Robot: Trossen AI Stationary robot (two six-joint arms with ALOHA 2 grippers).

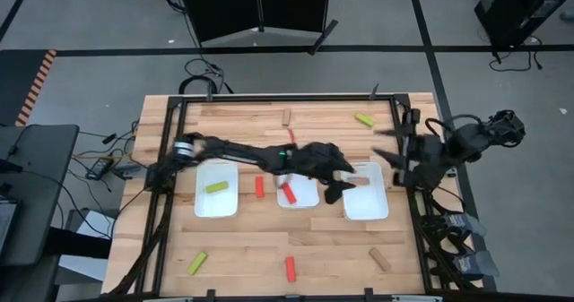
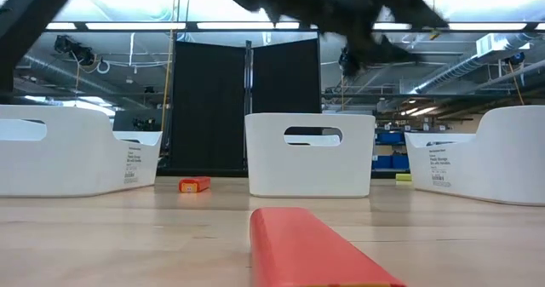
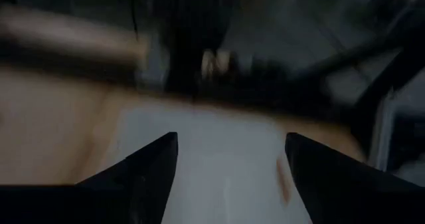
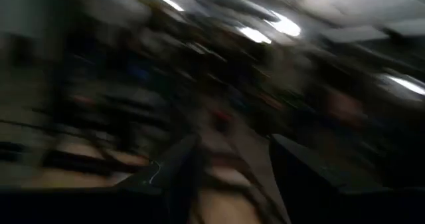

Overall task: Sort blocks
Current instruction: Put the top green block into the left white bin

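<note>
Two grippers in view. Left gripper (image 1: 345,182): arm stretched across the table from the left, its head over the near-left edge of the right tray (image 1: 366,203); a plain wood block (image 1: 360,180) shows at its tip in the high view, but the fingers do not pinch it. In the left wrist view the two dark fingers (image 3: 149,174) stand well apart with white tray floor between them and nothing between the tips. Right gripper (image 1: 401,156): at the table's right edge, beside the right tray; fingers (image 4: 182,167) apart in its wrist view, nothing between them.

Blocks, by place:
- yellow-green block (image 1: 216,187) in the left tray (image 1: 216,208)
- red block (image 1: 290,193) in the middle tray (image 1: 299,200)
- red block (image 1: 259,186) on the table between left and middle trays
- wood block (image 1: 287,116) and yellow-green block (image 1: 364,119) near the far edge
- yellow-green block (image 1: 197,263), red block (image 1: 290,266), wood block (image 1: 380,259) along the near edge

Hard to make out: both wrist views heavily smeared; low view cuts the arms off at top, and a red block (image 2: 311,249) fills its foreground
</note>
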